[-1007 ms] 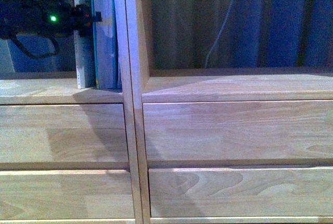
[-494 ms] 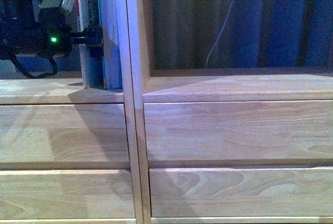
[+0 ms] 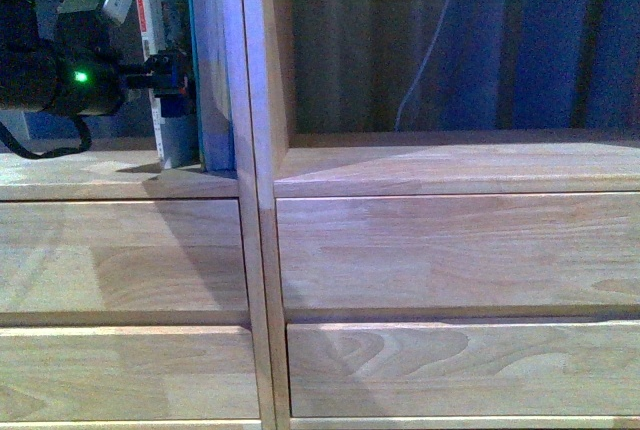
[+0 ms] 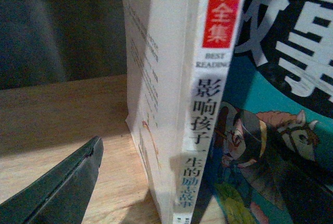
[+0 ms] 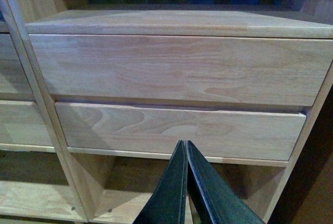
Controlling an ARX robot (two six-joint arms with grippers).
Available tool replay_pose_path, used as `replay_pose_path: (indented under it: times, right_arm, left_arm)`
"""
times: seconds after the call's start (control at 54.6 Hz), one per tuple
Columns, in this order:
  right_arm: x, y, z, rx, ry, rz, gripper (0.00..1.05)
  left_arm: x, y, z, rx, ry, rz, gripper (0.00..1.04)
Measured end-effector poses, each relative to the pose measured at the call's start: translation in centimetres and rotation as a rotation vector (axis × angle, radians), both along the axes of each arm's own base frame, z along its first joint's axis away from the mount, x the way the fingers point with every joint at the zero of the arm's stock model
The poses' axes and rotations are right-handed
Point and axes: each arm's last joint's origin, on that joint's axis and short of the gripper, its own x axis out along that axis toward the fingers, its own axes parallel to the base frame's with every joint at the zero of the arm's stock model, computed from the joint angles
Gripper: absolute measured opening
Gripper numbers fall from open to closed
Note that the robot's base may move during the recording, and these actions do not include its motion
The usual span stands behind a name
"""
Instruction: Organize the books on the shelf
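The thin pale paperback (image 3: 165, 110) with a white-red spine stands in the left cubby of the light wood shelf (image 3: 255, 165), beside the taller teal book (image 3: 208, 60) by the central divider. My left gripper (image 3: 168, 77) is open at the paperback's spine, at mid height. In the left wrist view the paperback's spine (image 4: 200, 130) and the teal book's cover (image 4: 276, 146) fill the middle and right of the frame. One dark finger (image 4: 62, 187) sits apart from the paperback's free side; the other finger is in front of the teal book. My right gripper (image 5: 186, 148) is shut and empty, facing the drawer fronts (image 5: 177, 65).
The right cubby floor (image 3: 450, 165) has a white cable (image 3: 420, 60) hanging behind it before blue curtains. Open lower compartments (image 5: 130, 182) show below the drawers in the right wrist view.
The left arm has moved slightly to the left. The paperback now leans left, its top away from the teal book. The right arm shows no change.
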Motion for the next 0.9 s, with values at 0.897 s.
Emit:
replay_pose_path:
  times: [0.897]
  right_arm:
    - [0.0,0.0,0.0,0.0,0.0,0.0,0.03]
  left_arm:
    - [-13.5,-0.6,5.2,-0.007,-0.075,0.088,0.97]
